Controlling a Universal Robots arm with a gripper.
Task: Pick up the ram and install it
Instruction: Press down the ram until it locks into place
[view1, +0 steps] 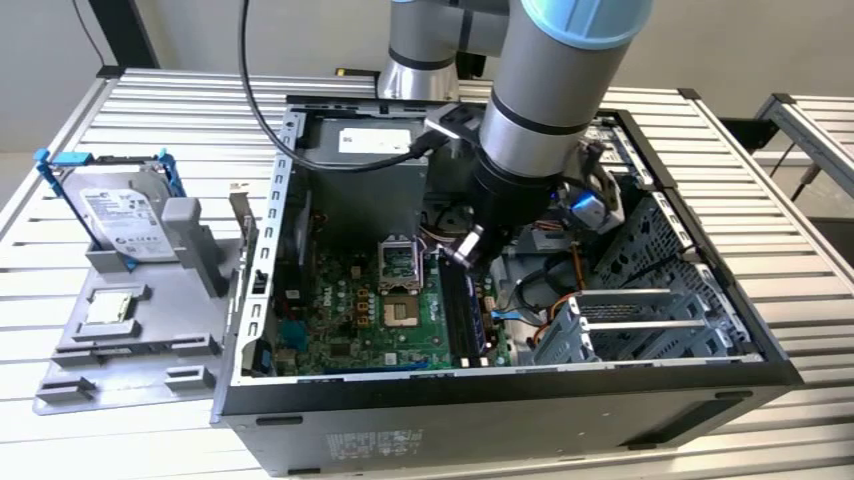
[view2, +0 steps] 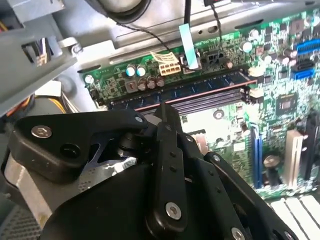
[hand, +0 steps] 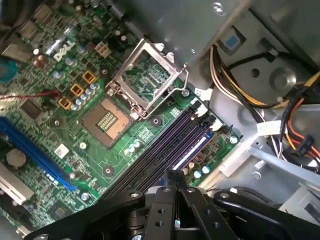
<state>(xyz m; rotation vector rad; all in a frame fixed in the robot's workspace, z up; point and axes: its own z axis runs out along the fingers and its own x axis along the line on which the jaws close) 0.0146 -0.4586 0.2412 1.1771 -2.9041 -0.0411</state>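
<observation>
Ram (view2: 200, 84) sits edge-up in a slot on the green motherboard (hand: 45, 100). Gripper (hand: 172, 176) hovers just above it, fingers pressed together, gripping nothing.

Arm: my arm (view1: 554, 90) comes down steeply from above in the exterior view, grey tube with a blue band at the upper joint, leaning slightly toward the exterior view's left as it descends.
Wrist: my wrist (view1: 514, 195) is dark and points nearly straight down.
Claw: my claw (view1: 470, 247) hangs at the lower end of the wrist; in both wrist views its black linkage plates and silver screws crowd the foreground (view2: 167, 117) (hand: 175, 176).
Fingers: my two black fingers (hand: 172, 182) stand pressed together at the tip, no gap between them, nothing held.
</observation>
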